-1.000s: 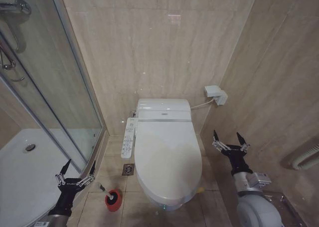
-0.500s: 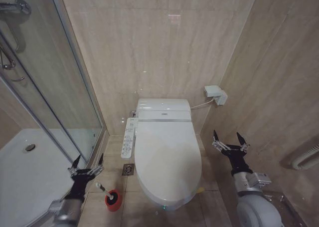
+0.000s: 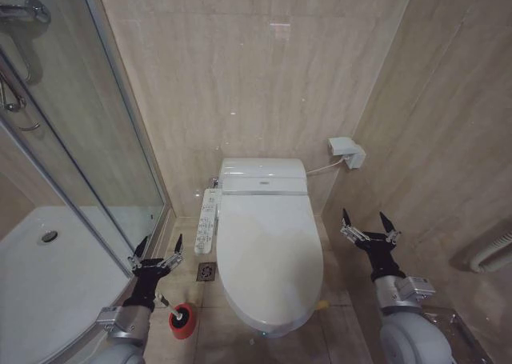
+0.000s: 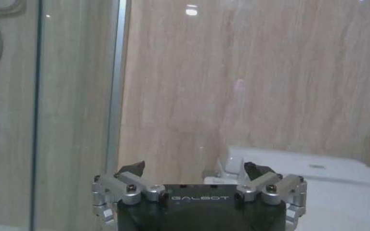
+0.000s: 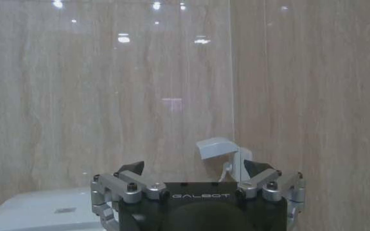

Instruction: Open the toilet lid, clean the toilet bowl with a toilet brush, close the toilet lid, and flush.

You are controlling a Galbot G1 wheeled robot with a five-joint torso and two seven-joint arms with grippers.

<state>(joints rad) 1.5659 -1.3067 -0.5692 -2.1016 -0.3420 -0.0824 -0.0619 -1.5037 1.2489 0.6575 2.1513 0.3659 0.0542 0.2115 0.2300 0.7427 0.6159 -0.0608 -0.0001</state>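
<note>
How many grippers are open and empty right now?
2. The left gripper is open above the floor left of the toilet lid; the right gripper is open to its right.

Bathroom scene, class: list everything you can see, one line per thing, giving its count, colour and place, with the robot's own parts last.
Toilet lid: one, glossy white, shut over the bowl, centre.
Toilet bowl: one, white, on the floor under the lid.
Button panel: one, white, along the toilet's left side.
Toilet brush: one, pale handle, standing in the cup.
Red cup: one, red, on the floor left of the toilet.
Floor drain: one, metal, between cup and toilet.
Wall box: one, white, right wall.
Shower enclosure: one, glass, far left.
Left gripper: one, black and silver, open, above the cup.
Right gripper: one, black and silver, open, right of the toilet.
</note>
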